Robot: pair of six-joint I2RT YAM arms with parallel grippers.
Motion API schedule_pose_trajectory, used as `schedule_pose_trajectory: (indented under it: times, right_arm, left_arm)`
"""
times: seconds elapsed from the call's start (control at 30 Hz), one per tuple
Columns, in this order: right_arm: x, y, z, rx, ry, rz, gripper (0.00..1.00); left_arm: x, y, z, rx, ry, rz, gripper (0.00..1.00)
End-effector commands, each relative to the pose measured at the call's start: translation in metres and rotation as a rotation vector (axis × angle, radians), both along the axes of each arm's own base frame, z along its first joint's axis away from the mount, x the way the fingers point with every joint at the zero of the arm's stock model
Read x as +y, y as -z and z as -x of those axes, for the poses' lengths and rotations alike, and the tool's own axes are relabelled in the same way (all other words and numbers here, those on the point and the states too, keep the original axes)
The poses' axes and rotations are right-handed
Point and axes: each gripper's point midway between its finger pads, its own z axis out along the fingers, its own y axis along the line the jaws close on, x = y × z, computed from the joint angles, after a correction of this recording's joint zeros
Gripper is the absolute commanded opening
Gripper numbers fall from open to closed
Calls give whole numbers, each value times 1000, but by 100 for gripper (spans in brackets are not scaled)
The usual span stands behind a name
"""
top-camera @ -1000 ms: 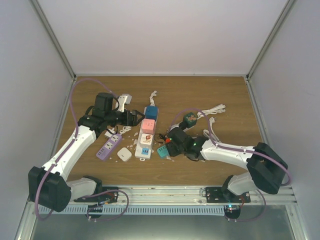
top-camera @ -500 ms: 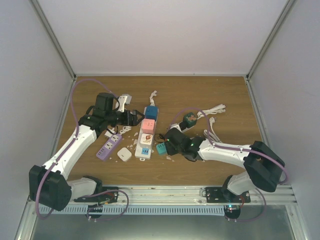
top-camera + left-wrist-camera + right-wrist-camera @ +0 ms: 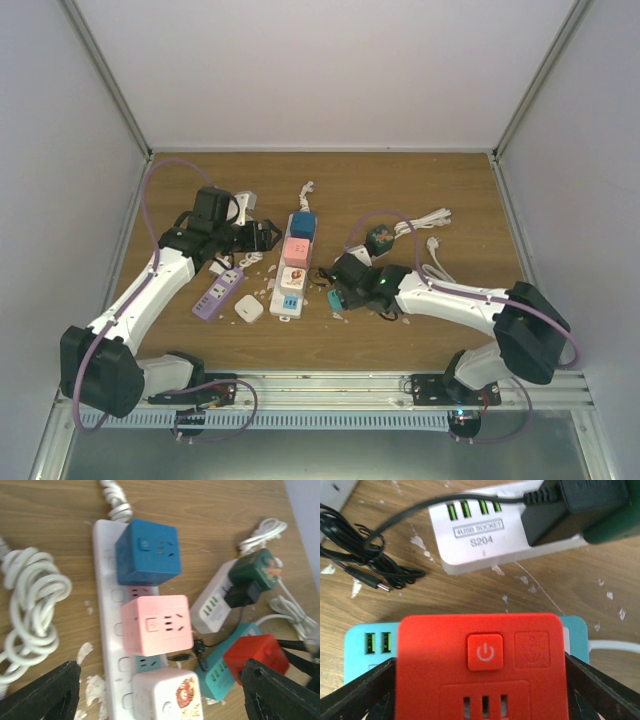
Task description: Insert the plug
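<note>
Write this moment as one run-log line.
right tool: opening around red plastic cube adapter, over teal power strip; left tool: open, above white power strip

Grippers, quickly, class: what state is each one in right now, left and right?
Left gripper: open, fingers spread wide, holding nothing.
Right gripper: opening around the red socket cube, one finger on each side.

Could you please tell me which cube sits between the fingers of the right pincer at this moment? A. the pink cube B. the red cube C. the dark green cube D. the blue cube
B: the right wrist view shows the red cube filling the gap between the two fingers of the right pincer, just above the teal power strip.
</note>
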Motion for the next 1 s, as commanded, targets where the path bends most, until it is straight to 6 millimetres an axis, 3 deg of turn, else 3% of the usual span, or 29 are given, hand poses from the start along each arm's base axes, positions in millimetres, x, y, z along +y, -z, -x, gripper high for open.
schedule_pose_trajectory:
  times: [0.0,0.13,0.3,0.43,0.53,0.7,0.97]
  right_arm:
    - [13,-33,-9,-45,-43,-62,88]
    - [26,-64,-14,-94,-74,-151,97]
    - [42,-99,-23,-171,-138,-237,98]
    - [74,-124,-31,-217,-249,-313,87]
    - [110,-137,-33,-213,-356,-386,80]
    - [170,-135,-25,-184,-486,-408,74]
    - [238,-80,-2,-115,-619,-240,75]
  left_arm:
    - [30,17,-7,42,-167,-123,88]
    - [62,37,-5,88,-302,-193,90]
    - [94,54,-6,139,-427,-193,90]
    - [120,69,-3,177,-549,-175,85]
    - [144,80,2,203,-648,-160,83]
    - [155,95,15,278,-701,-55,86]
    - [165,125,41,391,-790,84,80]
